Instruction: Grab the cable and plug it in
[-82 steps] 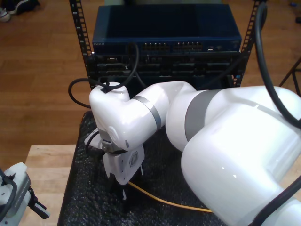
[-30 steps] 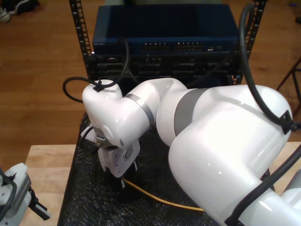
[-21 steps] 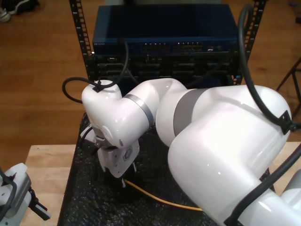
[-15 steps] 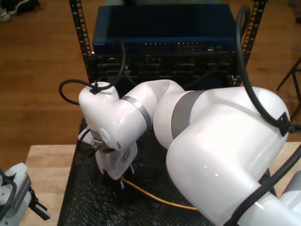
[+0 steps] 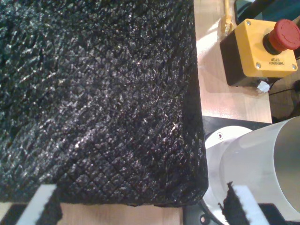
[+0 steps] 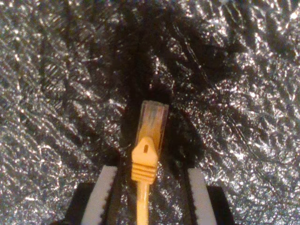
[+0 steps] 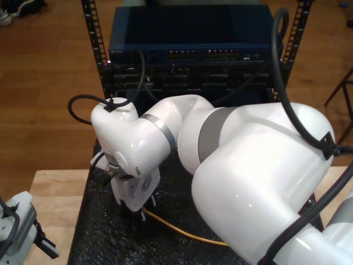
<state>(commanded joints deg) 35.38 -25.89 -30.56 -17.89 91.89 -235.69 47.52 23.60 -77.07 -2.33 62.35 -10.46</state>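
Cable (image 6: 144,164) lying on the black foam mat (image 6: 56,93), clear-yellowish plug tip forward, yellow boot just behind it, cord trailing back between the two pale pads (image 6: 99,197) of my second gripper (image 6: 147,199). Jaws spread, a gap on either side of the boot, neither pad touching it. In the exterior view, same cable (image 7: 187,233) running across the mat (image 7: 99,243) from under my second gripper (image 7: 136,212) toward the exterior view's right, beneath the big white arm (image 7: 248,182). Beyond the mat, a blue network switch (image 7: 193,38) in a rack, rows of ports along its face. My first gripper (image 5: 140,206) hovering over a corner of the mat (image 5: 93,93), jaws apart, nothing between the fingertips (image 5: 40,204). Near that corner, on the wooden table (image 5: 213,89), a yellow emergency-stop box (image 5: 258,47) with a red button, right beside a yellow cable.
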